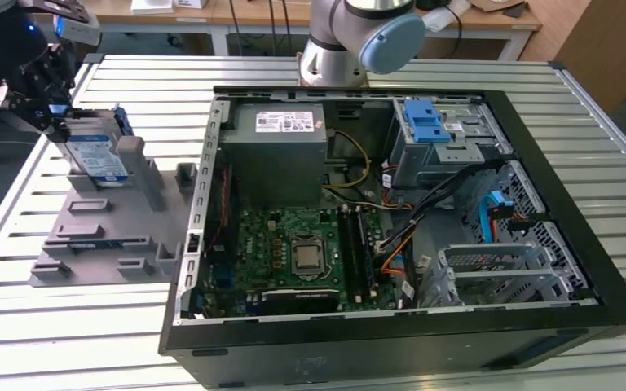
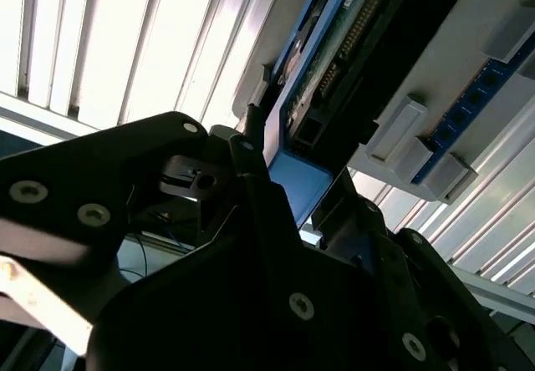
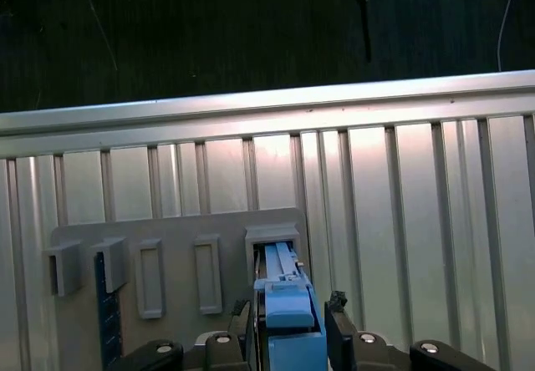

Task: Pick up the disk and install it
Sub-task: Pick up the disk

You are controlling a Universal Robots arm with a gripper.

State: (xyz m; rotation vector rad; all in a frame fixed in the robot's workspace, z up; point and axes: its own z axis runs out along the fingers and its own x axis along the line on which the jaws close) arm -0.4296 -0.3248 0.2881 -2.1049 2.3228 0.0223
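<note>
Now, the step in hand looks to be the lift out of the grey holder [image 1: 95, 232], and it is best done straight up along the slot. The disk [image 1: 95, 153] is stood on edge in the upper left of the exterior view, so a sideways pull would likely make the blue rail catch on the slot wall. A firm, centred grip on the carrier end is called for. The drive is flat and probably dense, and it could pivot between the pads if taken off-centre. The holder's raised blocks should be cleared cleanly. The open computer case [image 1: 400, 358], with its cage of blue tabs [image 1: 435, 122] in the upper right of that frame, is well apart from the disk. As for the gripper [image 3: 291, 319], it is narrowed to about the width of the blue carrier. In the first wrist view a black finger [image 3: 338, 311] is set against each side of the carrier's end, and no gap can be made out, so the disk is judged to be clamped. Whether its lower edge is free of the slot cannot be told. In the exterior view it is seen low among the holder's uprights, above the slatted metal table [image 1: 63, 326].
</note>
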